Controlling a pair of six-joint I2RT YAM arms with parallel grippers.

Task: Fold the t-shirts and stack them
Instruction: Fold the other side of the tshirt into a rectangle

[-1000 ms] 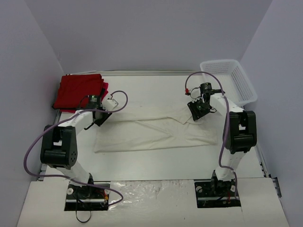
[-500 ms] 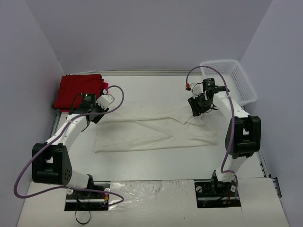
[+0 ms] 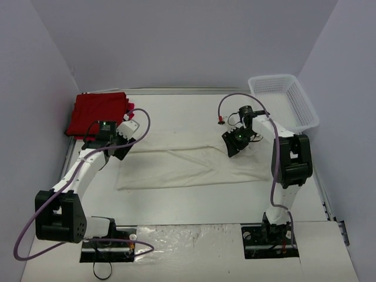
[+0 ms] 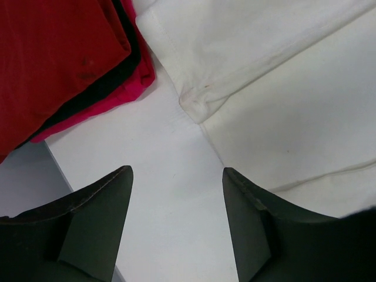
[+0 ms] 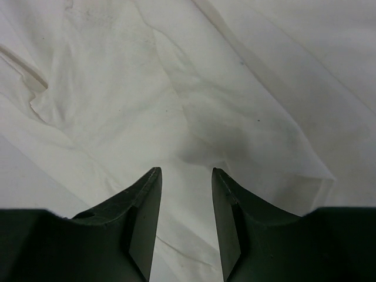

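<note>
A cream-white t-shirt [image 3: 188, 167] lies flat as a long band across the middle of the table. Its left corner [image 4: 200, 106] shows just ahead of my left gripper [image 4: 176, 176], which is open over bare table with nothing between its fingers. From above, the left gripper [image 3: 122, 150] hovers at the shirt's upper left corner, below the folded red t-shirts [image 3: 97, 111]. Their stacked edges [image 4: 53, 53] fill the left wrist view's upper left. My right gripper [image 3: 231, 145] stands over the shirt's upper right part. Its jaws [image 5: 186, 173] are open above wrinkled cream cloth [image 5: 176, 88], gripping nothing.
A white mesh basket [image 3: 285, 100] sits at the back right corner. The red stack occupies the back left corner. Grey walls close in the table [image 3: 188, 111] on three sides. Both arms' purple cables loop above the wrists.
My left gripper has opened wider and risen from the shirt's left corner, pulling slightly left. My right gripper has moved left and nearer over the shirt, where the raised sleeve now lies flat.
</note>
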